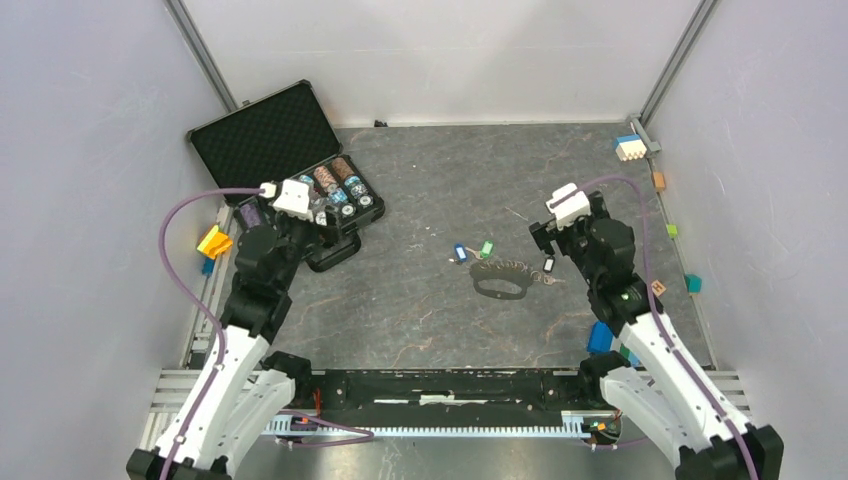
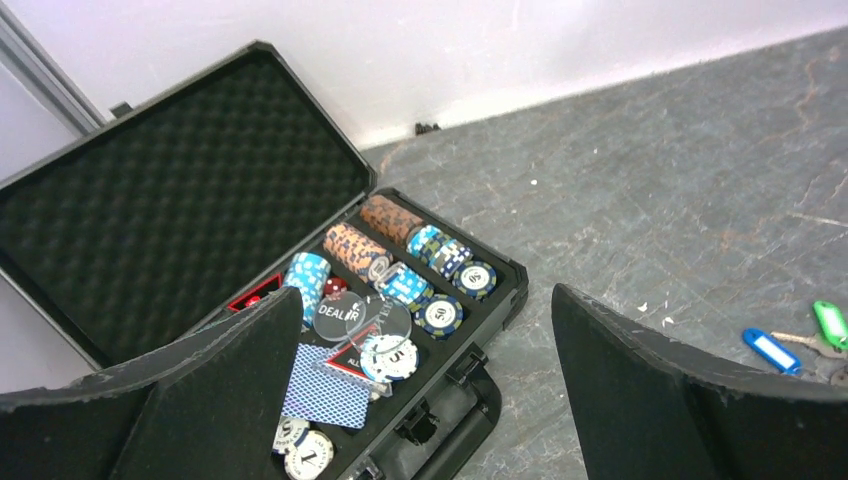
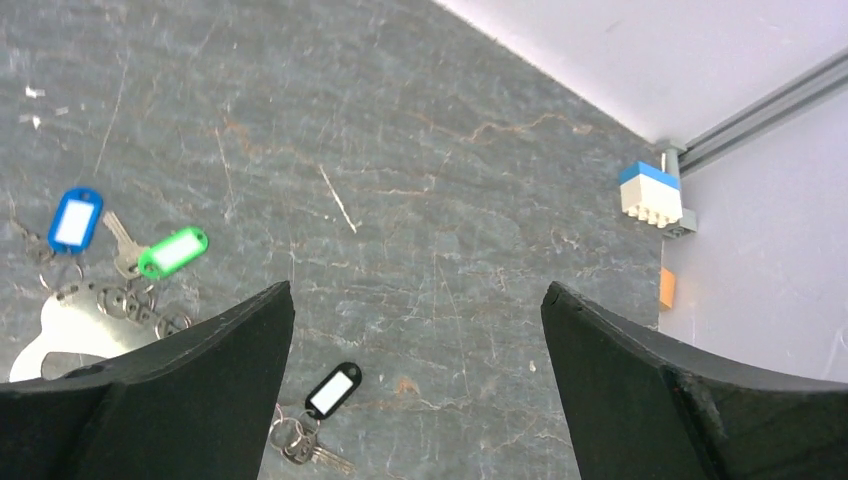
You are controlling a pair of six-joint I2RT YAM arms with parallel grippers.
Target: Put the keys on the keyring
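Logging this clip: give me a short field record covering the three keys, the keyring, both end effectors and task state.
blue-tag key: lying just beyond the keyring
green-tag key: beside the blue-tag key
black-tag key: near the keyring's right end
left end effector: open, empty, over the chip case
right end effector: open, empty, above the black-tag key
keys threaded on keyring: cannot tell

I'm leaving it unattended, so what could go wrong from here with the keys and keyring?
The black-tagged key lies flat near the open right gripper; a pinch might slip off it. The blue-tagged key and green-tagged key sit close together beside the keyring, so grabbing one may drag the other. Nothing holds the keyring; the open left gripper is over the poker case.
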